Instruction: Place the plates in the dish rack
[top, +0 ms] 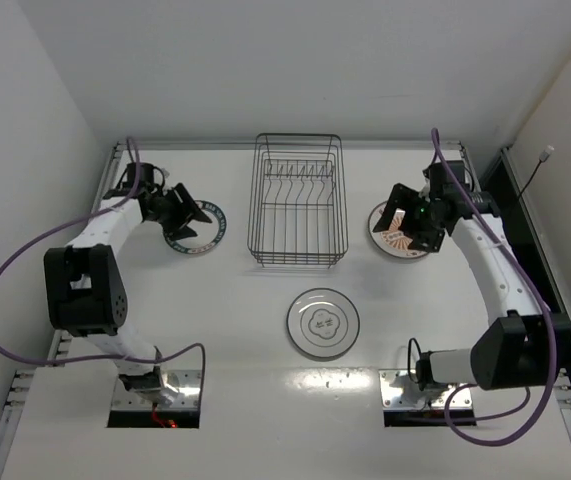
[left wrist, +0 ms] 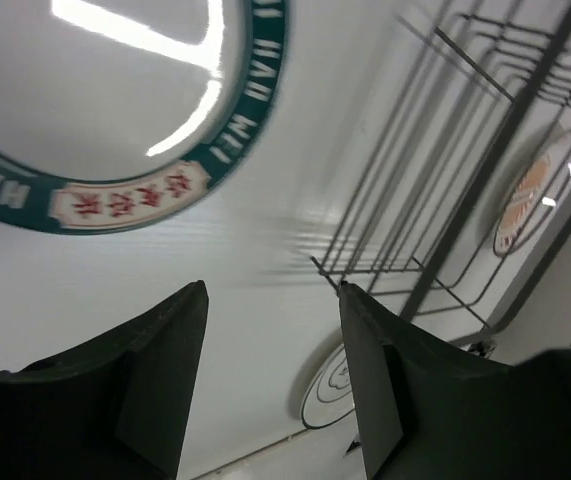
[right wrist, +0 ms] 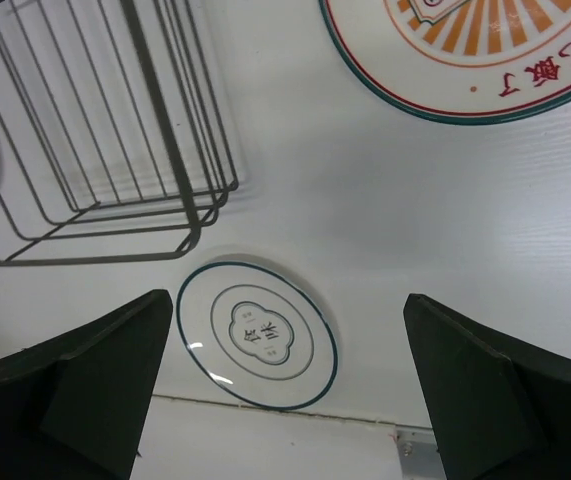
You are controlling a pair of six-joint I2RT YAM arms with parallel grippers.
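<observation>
Step in hand, as judged: pick-up of the two side plates, not yet begun; all three plates lie flat on the table (top: 225,340).

- Left gripper (left wrist: 272,295): fingers spread, nothing held. It is poised over the teal-rimmed plate (top: 197,228).
- Right gripper (right wrist: 287,305): fingers spread wide, nothing held. It is poised above the orange-striped plate (top: 397,232).
- A flat plate is best taken at the rim, with one finger eased under the lip at a shallow angle and the other closed on top. The glaze looks glossy, so a slip is to be expected if only the very edge is pinched.
- Once lifted, each plate should be turned on edge and lowered between two tines, not onto the wire.

Appearance, near to far:

- Flower plate (top: 322,323): middle of the table, just near of the dish rack, with no gripper by it. White, with a thin dark ring and a flower outline with characters at the centre.
- Teal-rimmed plate: left of the rack. A dark teal band with pale lettering is noted, plus a white label with red characters; light glare shows on the face.
- Orange-striped plate: just right of the rack. Orange-brown radial stripes and thin edge lines are noted.
- Dish rack (top: 297,200): far centre, dark wire, upright tines, no plate inside.
</observation>
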